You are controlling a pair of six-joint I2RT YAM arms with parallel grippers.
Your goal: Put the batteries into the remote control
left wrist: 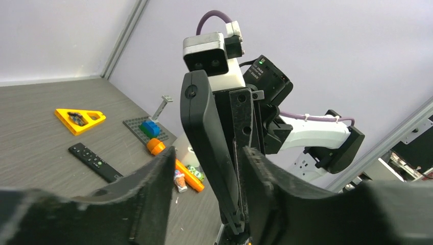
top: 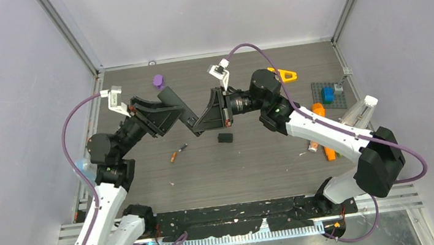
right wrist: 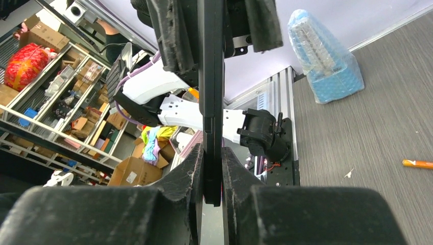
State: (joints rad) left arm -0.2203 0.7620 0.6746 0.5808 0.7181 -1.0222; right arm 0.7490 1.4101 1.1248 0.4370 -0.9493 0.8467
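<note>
From above, my two claws meet over the middle of the table (top: 256, 167) with the remote (top: 177, 105) between them: a long, flat black slab, raised off the wood and tilted. My right claw (top: 199, 123) has its near end; my left claw (top: 172, 116) sits beside its middle. Two batteries lie on the table just in front of us, one orange and one dark, with bare wood all round them. A small black block (top: 225, 137) lies near them. Walls close the table on the left, back and right.

From my left wrist, the remote stands between my fingers (left wrist: 153, 189) edge-on, smooth and rounded at the top. My jaws are spread, with daylight on one side of it, so I am released. Beyond lie a second remote (left wrist: 95, 162) and a yellow triangle (left wrist: 79, 118).

From my right wrist, my fingers (right wrist: 194, 176) are clenched on the remote's thin edge. The orange battery lies far right, and the table's edge rail runs well to its left.
</note>
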